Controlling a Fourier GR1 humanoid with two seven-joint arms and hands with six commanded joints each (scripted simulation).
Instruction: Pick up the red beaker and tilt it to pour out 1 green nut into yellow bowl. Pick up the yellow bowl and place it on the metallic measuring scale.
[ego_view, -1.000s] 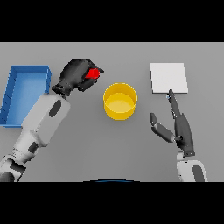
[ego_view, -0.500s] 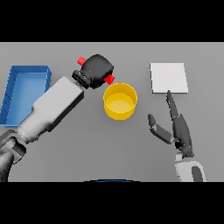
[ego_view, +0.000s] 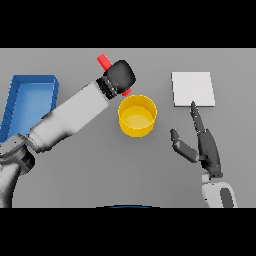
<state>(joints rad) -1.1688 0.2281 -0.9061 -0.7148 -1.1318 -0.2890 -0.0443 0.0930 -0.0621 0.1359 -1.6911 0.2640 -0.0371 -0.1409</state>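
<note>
My left hand (ego_view: 120, 76) is shut on the red beaker (ego_view: 104, 62), held tilted above the far left rim of the yellow bowl (ego_view: 137, 116). Only the beaker's two ends show past the hand: one at the upper left, one small red bit just over the bowl's rim. No green nut can be seen. The bowl stands at the table's middle. The metallic measuring scale (ego_view: 193, 89), a pale square plate, lies to the bowl's right. My right hand (ego_view: 205, 145) hovers open in front of the scale, fingers straight and pointing at it.
A blue tray (ego_view: 30, 102) sits at the table's left edge, partly behind my left forearm, which crosses from the lower left toward the bowl.
My left hand has carried the red beaker rightward, from beside the tray to above the bowl's rim, and tilted it more. The right hand has stayed put.
</note>
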